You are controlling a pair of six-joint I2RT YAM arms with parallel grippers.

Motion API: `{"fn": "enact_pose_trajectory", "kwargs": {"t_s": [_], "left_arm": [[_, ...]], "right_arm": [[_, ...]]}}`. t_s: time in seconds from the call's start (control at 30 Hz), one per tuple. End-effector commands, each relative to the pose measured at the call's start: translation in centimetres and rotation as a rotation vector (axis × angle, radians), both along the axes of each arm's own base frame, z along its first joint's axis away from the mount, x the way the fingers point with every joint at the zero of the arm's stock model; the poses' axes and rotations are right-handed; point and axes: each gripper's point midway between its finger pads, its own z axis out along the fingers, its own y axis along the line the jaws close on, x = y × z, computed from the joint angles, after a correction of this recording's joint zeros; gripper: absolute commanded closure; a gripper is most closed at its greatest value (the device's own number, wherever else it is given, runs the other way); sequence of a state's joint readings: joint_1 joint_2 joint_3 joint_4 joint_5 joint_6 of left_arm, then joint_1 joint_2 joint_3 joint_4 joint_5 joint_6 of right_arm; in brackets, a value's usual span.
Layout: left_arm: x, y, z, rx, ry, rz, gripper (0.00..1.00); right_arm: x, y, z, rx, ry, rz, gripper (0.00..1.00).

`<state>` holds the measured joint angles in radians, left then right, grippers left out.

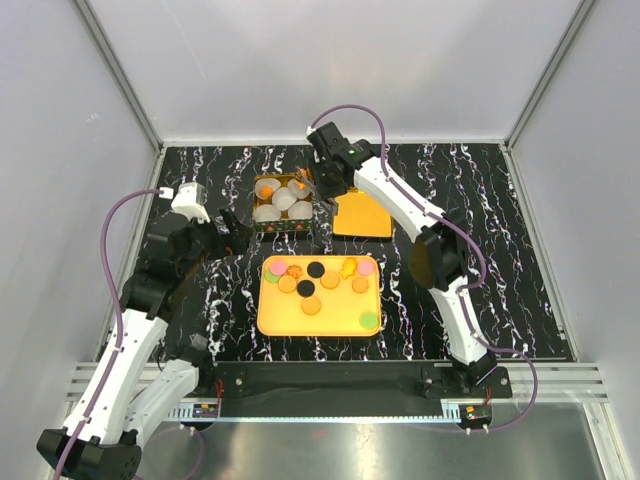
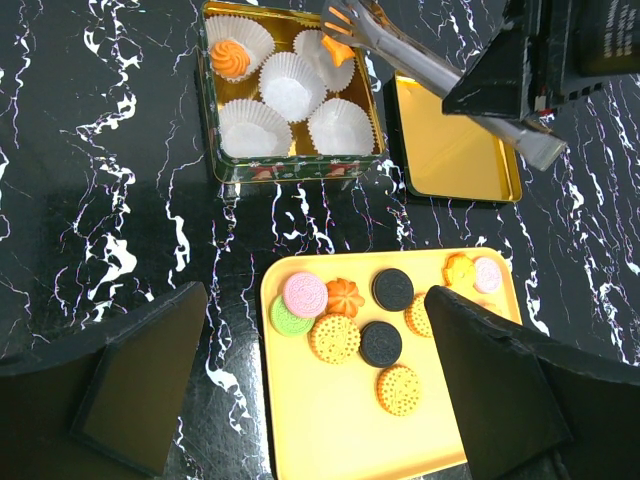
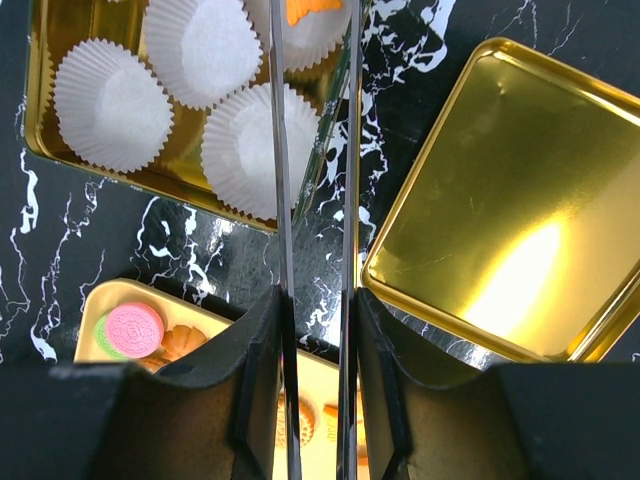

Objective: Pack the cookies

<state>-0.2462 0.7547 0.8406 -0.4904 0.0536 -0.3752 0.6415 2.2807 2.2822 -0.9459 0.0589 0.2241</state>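
Observation:
Several cookies [image 1: 314, 268] lie on a yellow tray [image 1: 320, 322]: round orange, black [image 2: 392, 289], pink [image 2: 305, 294] and green discs, plus orange shaped pieces. My right gripper [image 1: 325, 180] is shut on metal tongs [image 2: 440, 75], whose tips pinch an orange cookie [image 2: 338, 50] over the back right paper cup of the gold tin [image 2: 295, 168]. One orange swirl cookie [image 2: 231, 57] sits in the tin's back left cup. In the right wrist view the tongs [image 3: 282, 150] run between my fingers [image 3: 250, 360]. My left gripper [image 2: 320, 390] is open and empty beside the tin's left side.
The tin's gold lid [image 1: 361, 213] lies upside down right of the tin, also in the right wrist view [image 3: 510, 200]. Several white paper cups [image 2: 290, 85] fill the tin. The black marbled table [image 1: 480, 250] is walled by grey panels.

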Motion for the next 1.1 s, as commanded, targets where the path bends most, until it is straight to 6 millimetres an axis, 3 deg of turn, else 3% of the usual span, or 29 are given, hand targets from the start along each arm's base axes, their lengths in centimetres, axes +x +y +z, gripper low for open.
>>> {"fn": "enact_pose_trajectory", "kwargs": {"t_s": [0.0,0.47,0.77,1.07], "left_arm": [[0.5,-0.4,1.5,-0.031,-0.058,-0.013,0.01],[0.5,-0.5,1.5,-0.032,-0.059,-0.017,0.01],[0.5,-0.5,1.5,-0.032,-0.059,-0.016,0.01],[0.5,-0.5,1.5,-0.033,-0.059,-0.017,0.01]], "right_arm": [[-0.4,0.9,4.5,0.065,-0.089,0.012,0.67],[-0.9,0.8,5.5,0.042,-0.112,0.011,0.66],[-0.1,0.8,5.7,0.031,-0.135,-0.007,0.65],[0.2,1.2,5.7,0.034,-0.136,0.003,0.55]]}}
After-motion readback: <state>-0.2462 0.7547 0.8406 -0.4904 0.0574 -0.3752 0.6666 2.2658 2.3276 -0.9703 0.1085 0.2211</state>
